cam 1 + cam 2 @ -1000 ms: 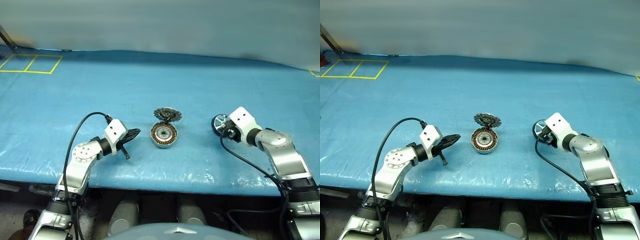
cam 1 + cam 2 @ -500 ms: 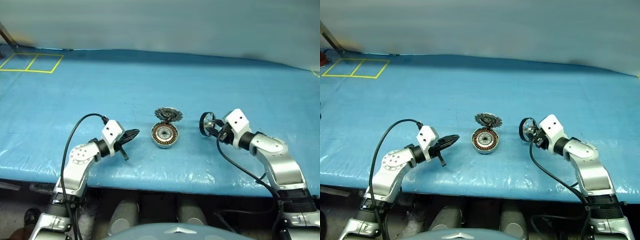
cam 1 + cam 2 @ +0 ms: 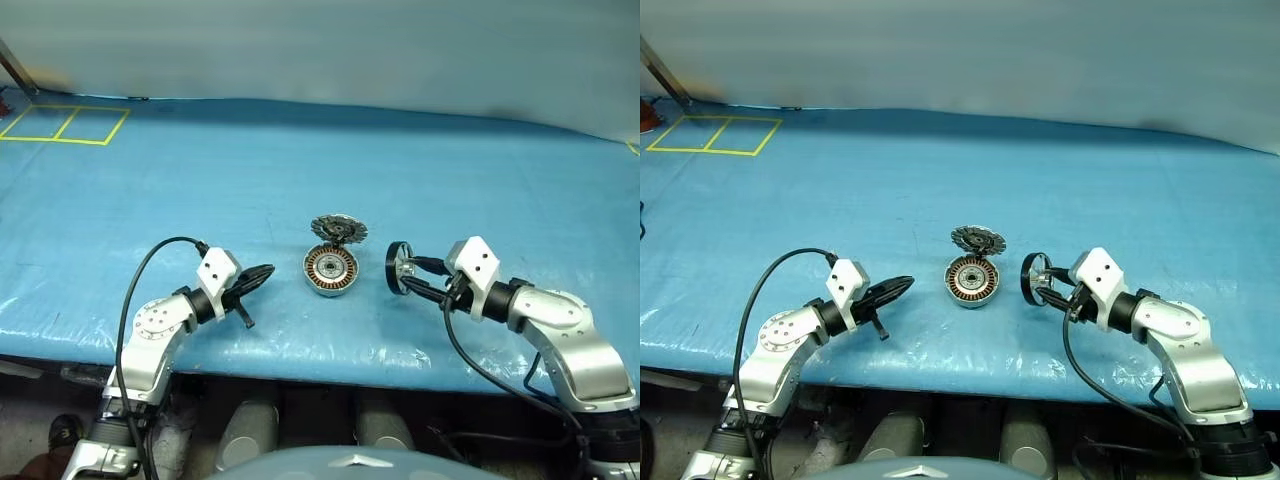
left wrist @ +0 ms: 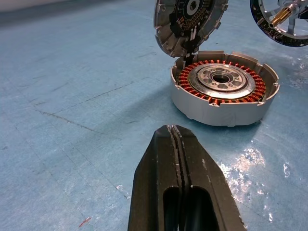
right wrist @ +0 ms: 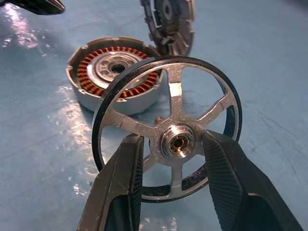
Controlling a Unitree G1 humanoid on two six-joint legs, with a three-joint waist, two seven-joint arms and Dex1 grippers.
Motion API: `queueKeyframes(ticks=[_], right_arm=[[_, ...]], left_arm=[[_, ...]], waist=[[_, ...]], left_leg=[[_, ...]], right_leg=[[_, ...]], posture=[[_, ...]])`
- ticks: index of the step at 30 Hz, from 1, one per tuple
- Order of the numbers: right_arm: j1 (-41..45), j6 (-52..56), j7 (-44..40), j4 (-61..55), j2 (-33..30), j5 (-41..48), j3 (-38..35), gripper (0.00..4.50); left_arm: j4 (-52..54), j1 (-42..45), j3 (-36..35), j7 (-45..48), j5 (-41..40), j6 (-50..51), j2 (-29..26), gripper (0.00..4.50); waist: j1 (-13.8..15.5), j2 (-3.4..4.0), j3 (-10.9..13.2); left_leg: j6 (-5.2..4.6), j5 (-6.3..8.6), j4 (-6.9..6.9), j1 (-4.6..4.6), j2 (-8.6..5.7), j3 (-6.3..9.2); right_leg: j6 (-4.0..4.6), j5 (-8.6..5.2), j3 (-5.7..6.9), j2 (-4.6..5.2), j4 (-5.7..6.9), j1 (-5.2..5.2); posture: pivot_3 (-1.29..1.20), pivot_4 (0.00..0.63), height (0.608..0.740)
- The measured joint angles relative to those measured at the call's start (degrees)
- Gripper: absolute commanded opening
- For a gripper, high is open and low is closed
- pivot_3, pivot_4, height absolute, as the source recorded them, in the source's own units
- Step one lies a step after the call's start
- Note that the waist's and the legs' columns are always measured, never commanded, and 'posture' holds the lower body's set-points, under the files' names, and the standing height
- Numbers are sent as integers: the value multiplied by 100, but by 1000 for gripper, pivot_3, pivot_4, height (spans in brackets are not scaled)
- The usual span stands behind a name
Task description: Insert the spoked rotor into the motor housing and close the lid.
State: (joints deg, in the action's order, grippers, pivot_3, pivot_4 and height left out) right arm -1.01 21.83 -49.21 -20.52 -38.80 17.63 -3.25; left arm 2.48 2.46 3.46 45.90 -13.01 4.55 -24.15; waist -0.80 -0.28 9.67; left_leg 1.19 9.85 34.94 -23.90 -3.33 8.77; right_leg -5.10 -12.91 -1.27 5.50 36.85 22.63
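Note:
The motor housing (image 3: 329, 271), a round grey puck with copper windings, lies in the middle of the blue table. Its toothed grey lid (image 3: 337, 228) stands tilted up at the housing's far edge. Just right of the housing, the spoked rotor (image 3: 397, 268) is held on edge above the table. My right gripper (image 5: 174, 140) is shut on the spoked rotor, one finger on each side of the silver hub (image 5: 177, 141). My left gripper (image 3: 262, 273) is shut and empty, pointing at the housing (image 4: 222, 88) from its left, a short way off.
A blue sheet (image 3: 300, 160) covers the table, whose front edge runs just below both arms. Yellow tape squares (image 3: 60, 124) mark the far left corner. A black cable (image 3: 150, 275) loops over the left arm.
My right gripper has carried the rotor left, from well right of the housing to just beside it, and turned it a little. The left arm has hardly moved.

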Motion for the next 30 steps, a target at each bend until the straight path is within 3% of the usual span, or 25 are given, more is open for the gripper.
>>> queueKeyframes(ticks=[12,30], right_arm=[[878,19,217,-13,425,-413,1192,1684],[1482,-85,83,320,333,-906,1553,1684]], left_arm=[[-49,114,50,33,71,-36,4,0],[-47,-5,139,-98,108,-48,43,0]], waist=[[14,-3,2],[7,-3,2]], left_leg=[[0,1,-2,-12,-3,3],[0,2,-1,-11,-3,3]], right_leg=[[0,0,3,0,-2,14],[-1,1,4,-1,0,13]], posture=[[0,150,740],[0,150,740]])
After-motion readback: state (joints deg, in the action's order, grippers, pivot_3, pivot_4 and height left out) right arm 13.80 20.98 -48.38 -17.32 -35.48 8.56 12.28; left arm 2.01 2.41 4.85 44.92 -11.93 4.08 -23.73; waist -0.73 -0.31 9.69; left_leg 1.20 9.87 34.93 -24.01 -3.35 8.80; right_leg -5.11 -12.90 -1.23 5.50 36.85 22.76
